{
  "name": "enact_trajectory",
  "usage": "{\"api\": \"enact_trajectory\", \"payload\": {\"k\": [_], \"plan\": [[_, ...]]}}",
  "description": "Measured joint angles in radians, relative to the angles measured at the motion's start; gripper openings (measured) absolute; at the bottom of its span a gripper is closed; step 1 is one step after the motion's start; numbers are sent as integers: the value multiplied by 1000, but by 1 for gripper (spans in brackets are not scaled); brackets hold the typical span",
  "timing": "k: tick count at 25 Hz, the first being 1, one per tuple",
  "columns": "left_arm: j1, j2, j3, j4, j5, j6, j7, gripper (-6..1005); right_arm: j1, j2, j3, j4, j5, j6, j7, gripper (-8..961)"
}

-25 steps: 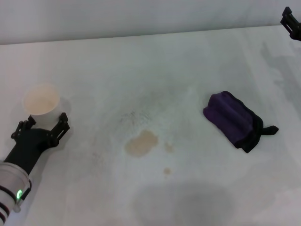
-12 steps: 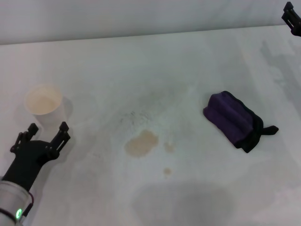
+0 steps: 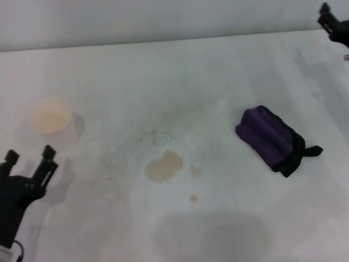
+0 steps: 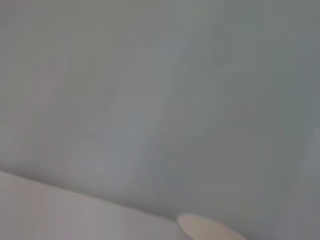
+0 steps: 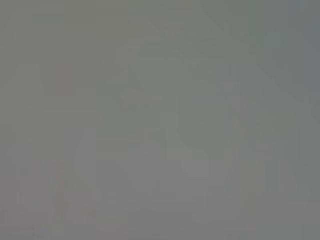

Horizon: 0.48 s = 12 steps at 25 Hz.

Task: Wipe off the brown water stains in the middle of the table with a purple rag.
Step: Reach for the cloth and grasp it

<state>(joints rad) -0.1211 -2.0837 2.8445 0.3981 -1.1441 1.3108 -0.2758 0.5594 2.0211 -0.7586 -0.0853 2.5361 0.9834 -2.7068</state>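
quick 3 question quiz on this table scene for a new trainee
1. True or false: the rag lies on top of the stains.
2. Which is nearest the cup? A) left end effector B) right end effector C) rag
3. Fill in: the left end effector's fingers are ____.

Key:
1. False; the rag lies on the table apart from the stains, to their right in the head view.
2. A
3. Open, holding nothing.
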Motion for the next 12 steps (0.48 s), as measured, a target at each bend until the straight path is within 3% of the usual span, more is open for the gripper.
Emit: {"api": "enact_trajectory", "payload": {"k": [1, 2, 4, 7, 10, 12], "plan": [[12, 2, -1, -15, -1, 44, -41, 883, -4, -6, -90, -38, -20, -9, 106, 870], [12, 2, -1, -15, -1, 44, -41, 883, -4, -6, -90, -38, -20, -9, 106, 870], [18, 4, -1, -50, -1, 84, -83, 883, -18, -15, -190, -114, -53, -42, 265, 870], [10, 5, -1, -101, 4, 113, -126, 882, -57, -44, -338, -316, -187, -130, 538, 870], [-13, 7, -1, -175, 8, 130, -178, 882, -74, -79, -423, -509, -426, -220, 814, 870], [-24, 7, -1, -202, 8, 132, -201, 883, -69, -100, -443, -632, -676, -241, 1033, 869]]}}
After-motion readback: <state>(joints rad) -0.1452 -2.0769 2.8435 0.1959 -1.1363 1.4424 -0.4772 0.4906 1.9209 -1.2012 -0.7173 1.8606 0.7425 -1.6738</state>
